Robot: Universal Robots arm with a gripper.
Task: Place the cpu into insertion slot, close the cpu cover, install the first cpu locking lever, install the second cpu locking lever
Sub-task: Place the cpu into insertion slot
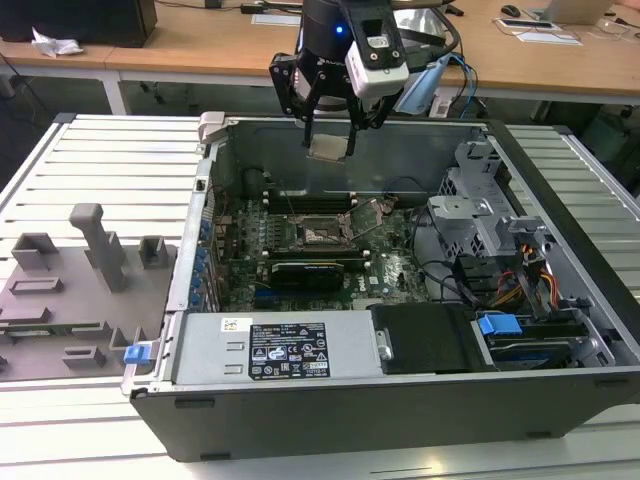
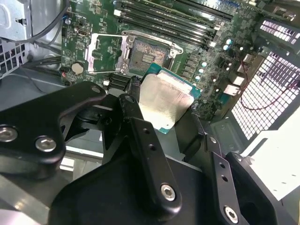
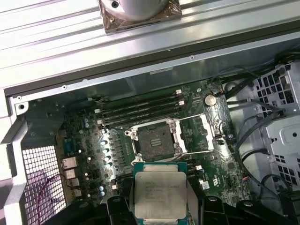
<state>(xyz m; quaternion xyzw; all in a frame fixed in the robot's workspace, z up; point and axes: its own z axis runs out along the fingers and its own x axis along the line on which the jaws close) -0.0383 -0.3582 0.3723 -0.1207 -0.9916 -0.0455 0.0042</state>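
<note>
On the exterior view's left, a grey fixture tray [image 1: 60,300] with upright pegs and pockets lies on the slatted table [image 1: 110,160], just beside the open computer case [image 1: 400,400]. Inside the case, the green circuit board [image 1: 240,250] lies flat on the floor, with a labelled power supply [image 1: 200,350] along the near wall. Over the middle of the case, near its far wall, the gripper [image 1: 330,135] hangs in the air well above the board, its claw clamped on the cpu [image 1: 329,150]. The chip is held by two opposite edges and touches nothing else. In the second wrist view, the black fingers [image 2: 140,126] press against the sides of the cpu [image 2: 164,101], whose dull silver top and green edge show between them. The insertion slot [image 1: 322,235] sits on the board below and a little nearer than the chip. In both wrist views, its dark centre [image 3: 152,138] is bare. The cpu cover [image 3: 213,131] is flipped open and lies just beside the socket, and green board shows through its window. Long black memory slots [image 3: 140,105] run along the far side of the socket. At the exterior view's right, a grey metal drive cage [image 1: 480,215] stands inside the case among loose cables.
</note>
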